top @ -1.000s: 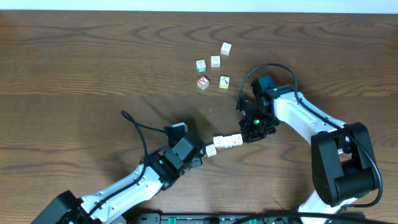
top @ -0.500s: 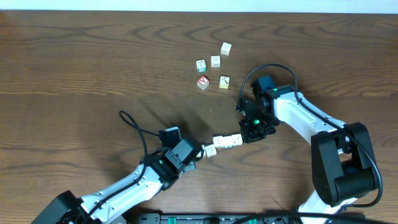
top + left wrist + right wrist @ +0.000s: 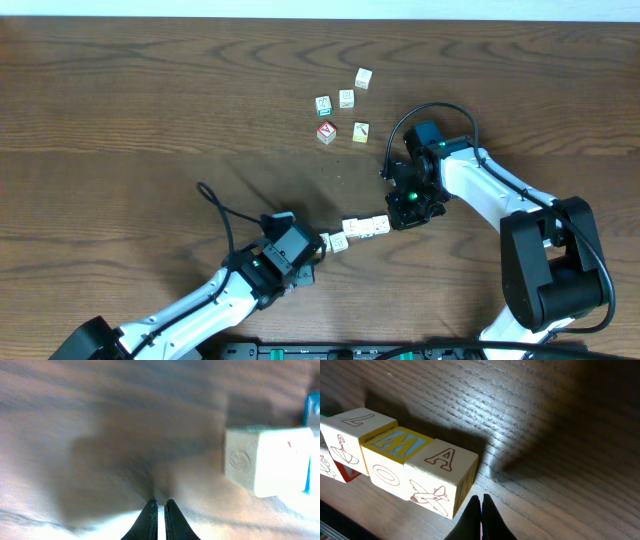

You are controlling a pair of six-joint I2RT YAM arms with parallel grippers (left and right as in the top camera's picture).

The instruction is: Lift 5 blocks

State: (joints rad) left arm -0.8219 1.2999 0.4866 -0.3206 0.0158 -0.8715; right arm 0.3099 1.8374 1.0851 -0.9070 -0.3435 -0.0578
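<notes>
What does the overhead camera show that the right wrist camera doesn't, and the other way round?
Overhead only: both arms, the left tool, and five loose blocks farther up the table. Right wrist only: the printing on the row, such as A, M, O and an airplane. Both: that row and the shut right tool beside its end.

You have a dark brown, wavy-grained tabletop [image 3: 150, 100] under cream blocks [image 3: 346, 98] printed in green, one red-faced cube [image 3: 326, 131], one yellowish cube [image 3: 361, 131], and, close up, a cream A block [image 3: 442, 477] lettered in brown beside a yellow-framed blue M block [image 3: 395, 447].
</notes>
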